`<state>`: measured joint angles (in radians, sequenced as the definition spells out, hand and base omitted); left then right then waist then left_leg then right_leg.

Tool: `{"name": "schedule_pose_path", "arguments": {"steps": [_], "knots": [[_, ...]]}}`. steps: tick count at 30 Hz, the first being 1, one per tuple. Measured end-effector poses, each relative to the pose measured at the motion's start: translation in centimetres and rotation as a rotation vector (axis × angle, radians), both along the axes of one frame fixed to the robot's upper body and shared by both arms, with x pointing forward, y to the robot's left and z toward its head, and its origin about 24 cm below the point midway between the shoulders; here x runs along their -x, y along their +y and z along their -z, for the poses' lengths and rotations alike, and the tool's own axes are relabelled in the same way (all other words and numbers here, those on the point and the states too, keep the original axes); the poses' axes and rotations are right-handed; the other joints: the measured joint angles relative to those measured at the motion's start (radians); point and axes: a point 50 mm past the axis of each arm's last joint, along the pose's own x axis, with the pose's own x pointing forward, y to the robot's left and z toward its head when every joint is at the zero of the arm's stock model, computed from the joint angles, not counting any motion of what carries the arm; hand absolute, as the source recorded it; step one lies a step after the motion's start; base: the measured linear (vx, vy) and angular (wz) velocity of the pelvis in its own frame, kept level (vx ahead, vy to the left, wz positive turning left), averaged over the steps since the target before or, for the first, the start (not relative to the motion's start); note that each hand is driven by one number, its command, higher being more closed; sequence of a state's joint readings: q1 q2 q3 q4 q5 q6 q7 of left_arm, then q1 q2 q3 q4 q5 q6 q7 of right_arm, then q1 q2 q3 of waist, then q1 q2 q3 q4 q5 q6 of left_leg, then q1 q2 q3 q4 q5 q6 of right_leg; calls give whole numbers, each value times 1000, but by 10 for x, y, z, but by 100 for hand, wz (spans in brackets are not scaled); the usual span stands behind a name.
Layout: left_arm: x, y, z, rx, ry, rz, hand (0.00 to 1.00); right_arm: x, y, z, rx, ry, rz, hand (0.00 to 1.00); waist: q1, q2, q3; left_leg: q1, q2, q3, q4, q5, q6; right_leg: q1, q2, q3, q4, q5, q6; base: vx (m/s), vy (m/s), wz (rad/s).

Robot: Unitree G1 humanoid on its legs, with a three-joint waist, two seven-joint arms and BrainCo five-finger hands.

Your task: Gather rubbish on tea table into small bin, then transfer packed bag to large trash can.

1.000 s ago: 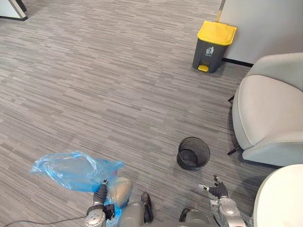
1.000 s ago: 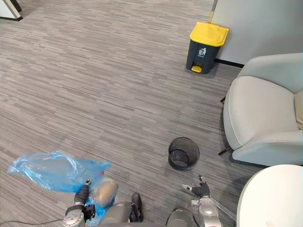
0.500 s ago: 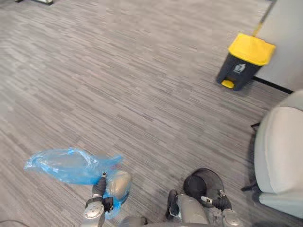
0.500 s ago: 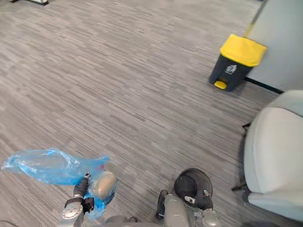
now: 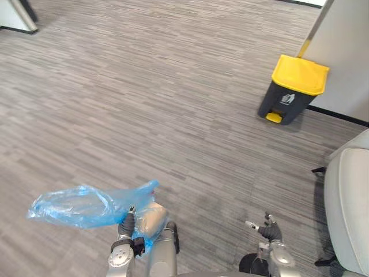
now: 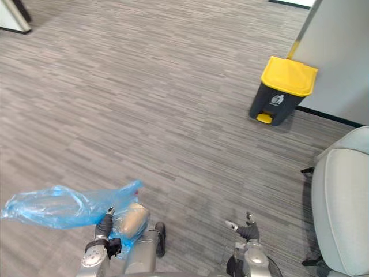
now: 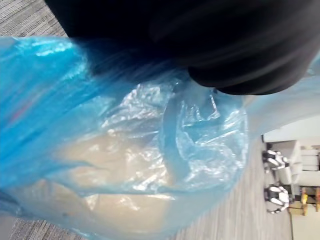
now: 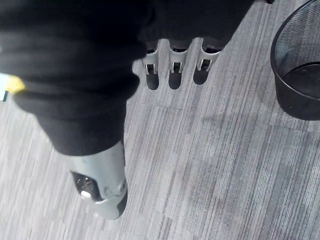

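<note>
Bag (image 5: 75,206) gripped in left hand (image 5: 124,225), 7 o'clock; right hand (image 5: 268,231), 5 o'clock, fingers loose, empty; can (image 5: 293,92) 1 o'clock.

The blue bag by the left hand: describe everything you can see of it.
The blue bag is thin, translucent plastic film, crinkled, with glossy creases. It is bunched at the robot's left hand, where the film hides the grip. One loose, airy end billows out to the robot's left and appears clear of the grey striped floor. Close to the hand a pale beige shape shows through the film; whether it lies inside the bag cannot be told.
</note>
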<state>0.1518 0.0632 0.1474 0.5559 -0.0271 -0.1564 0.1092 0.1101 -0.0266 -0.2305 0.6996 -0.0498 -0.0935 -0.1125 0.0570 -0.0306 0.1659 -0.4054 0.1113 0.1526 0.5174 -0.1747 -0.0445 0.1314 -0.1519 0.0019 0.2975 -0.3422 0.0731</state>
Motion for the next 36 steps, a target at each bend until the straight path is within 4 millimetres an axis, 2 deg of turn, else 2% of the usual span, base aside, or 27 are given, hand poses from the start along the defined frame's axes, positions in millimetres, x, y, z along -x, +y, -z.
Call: {"name": "schedule_pose_path", "arguments": {"steps": [2, 3, 5, 6, 7, 8, 9, 11, 12, 13, 14, 15, 16, 17, 18, 19, 20, 21, 22, 25, 27, 29, 30, 31, 33, 34, 36], "knots": [[3, 1, 1, -2, 6, -2, 100, 1, 1, 1, -3, 3, -2, 0, -7, -13, -5, 53, -6, 60, 22, -59, 24, -33, -40, 31, 119, 31, 47, 412, 275, -76], [11, 3, 4, -5, 28, -7, 100, -2, 2, -1, -4, -5, -7, 0, -9, -16, -4, 117, -7, 110, 10, -91, 35, -97, -65, 56, 281, 74, 107, 498, 295, -101], [18, 5, 7, -19, 56, 5, 100, -3, 4, 1, -7, 1, -16, 0, -25, -14, -3, 222, -6, 166, -33, -115, 48, -208, -88, 46, 539, 126, 156, 396, 147, -73], [18, 6, 6, -25, 58, 13, 100, -3, 4, 2, -8, 7, -22, 0, -30, -15, -3, 255, -7, 177, -52, -119, 51, -244, -92, 20, 606, 116, 138, 382, 39, -57], [17, 11, 5, -43, 58, 15, 100, -3, 8, 3, -12, 19, -40, 0, -44, -9, 1, 336, -3, 205, -115, -121, 49, -335, -92, -65, 706, 83, 73, 312, -3, -48], [17, 12, 5, -47, 58, 15, 100, -4, 9, 4, -13, 21, -47, 0, -45, 1, 7, 366, 0, 218, -142, -121, 44, -373, -89, -101, 717, 69, 50, 378, -24, -69], [15, 13, 3, -53, 51, 17, 100, -7, 10, 4, -14, 23, -54, 0, -47, 4, 9, 417, 17, 247, -183, -123, 26, -445, -77, -175, 699, 47, 12, 454, -77, -57], [10, 18, 2, -66, 49, 20, 100, -8, 9, 7, -7, 46, -72, 0, -57, 10, 13, 461, 33, 257, -221, -120, 21, -519, -60, -288, 554, 41, -5, 427, -113, -29], [6, 21, 2, -73, 49, 20, 100, -7, 6, 8, 4, 62, -82, 0, -70, 1, 16, 494, 34, 258, -241, -120, 19, -544, -48, -345, 411, 71, -33, 344, -143, 5], [7, 22, 3, -76, 57, 19, 100, -7, 4, 8, 7, 66, -82, 0, -76, -6, 17, 514, 26, 256, -252, -121, 7, -541, -35, -360, 317, 112, -40, 479, -163, 16], [8, 24, 4, -80, 67, 19, 100, -3, 1, 10, 15, 83, -81, 0, -90, -34, 13, 555, 2, 227, -276, -126, -26, -520, -5, -354, 192, 255, -168, 575, -186, -13], [7, 19, 9, -58, 83, 20, 100, -7, -9, 8, 41, 85, -83, 0, -88, 13, 14, 559, 41, 187, -276, -118, -46, -508, 35, -357, 187, 241, -169, 488, -155, -26], [9, 19, 9, -59, 85, 19, 100, -9, -11, 6, 47, 74, -80, 0, -88, 19, 14, 551, 49, 166, -252, -109, -63, -508, 43, -357, 185, 215, -170, 467, -189, -43], [5, 17, 8, -53, 79, 20, 100, -11, -15, 4, 54, 68, -70, 0, -96, 33, 23, 517, 73, 129, -150, -102, -76, -499, 57, -359, 190, 182, -171, 457, -214, -19], [2, 13, 8, -40, 70, 22, 100, -7, -18, 6, 52, 79, -50, 0, -98, 48, 31, 463, 111, 96, 0, -65, -112, -455, 82, -360, 172, 162, -177, 461, -202, -16], [2, 10, 9, -32, 69, 23, 100, -4, -18, 7, 50, 87, -47, 0, -94, 53, 34, 439, 134, 77, 95, -26, -121, -418, 97, -360, 154, 154, -183, 446, -162, -18], [4, 6, 10, -18, 71, 21, 100, 0, -16, 8, 45, 93, -42, 0, -91, 55, 37, 384, 172, 47, 283, 2, -126, -338, 125, -353, 113, 142, -191, 429, -109, -36], [5, 4, 9, -11, 63, 19, 100, -1, -13, 7, 38, 76, -37, 0, -81, 45, 42, 329, 186, 43, 422, -22, -98, -275, 141, -332, 81, 130, -197, 410, -87, -46], [4, 3, 9, -8, 60, 19, 100, -2, -12, 6, 35, 65, -33, 0, -73, 38, 45, 302, 184, 46, 461, -29, -88, -251, 144, -318, 68, 126, -199, 364, -59, -58], [0, 1, 4, -7, 27, 21, 100, -4, -11, 3, 36, 45, -13, 0, -38, 25, 47, 141, 152, 55, 408, -66, -29, -165, 153, -255, -8, 110, -182, 360, 8, -53], [1, 2, 3, -9, 25, 16, 100, -5, -12, 1, 42, 32, -7, 0, -28, 24, 50, 89, 109, 49, 288, -79, -23, -113, 147, -224, -45, 100, -163, 370, 116, -48], [2, 1, 4, -5, 28, 10, 100, -4, -15, 1, 34, 32, 28, 0, -10, 19, 52, 79, 54, 29, 68, -64, -42, -74, 129, -187, -65, 87, -135, 396, 178, -54], [3, 1, 4, -4, 29, 9, 100, -2, -18, 2, 35, 41, 41, 0, -11, 32, 46, 92, 25, -2, -78, -14, -49, -62, 130, -173, -74, 74, -112, 402, 246, -65], [6, 5, 7, -6, 48, -8, 100, -1, -15, 6, 24, 63, 41, 0, -4, 24, 40, 107, 5, -9, -137, 97, 14, -47, 122, -127, -73, 48, -72, 498, 290, -52], [5, 10, 6, -14, 47, -20, 100, 1, -10, 8, 7, 66, 43, 0, -13, -12, 18, 109, -27, 19, -117, 41, 33, -50, 73, -106, -55, 41, -46, 446, 229, -37], [4, 9, 6, -10, 44, -19, 100, 1, -10, 8, 7, 65, 43, 0, -10, -14, 17, 115, -28, 41, -100, 18, 41, -58, 60, -100, -24, 34, -29, 368, 178, -49], [11, 3, 11, 1, 70, -6, 100, 1, -8, 8, 0, 66, 44, 0, -14, -12, 18, 203, -48, 101, -86, -65, 71, -126, 10, -68, 229, 33, 34, 451, 239, -60]]}}
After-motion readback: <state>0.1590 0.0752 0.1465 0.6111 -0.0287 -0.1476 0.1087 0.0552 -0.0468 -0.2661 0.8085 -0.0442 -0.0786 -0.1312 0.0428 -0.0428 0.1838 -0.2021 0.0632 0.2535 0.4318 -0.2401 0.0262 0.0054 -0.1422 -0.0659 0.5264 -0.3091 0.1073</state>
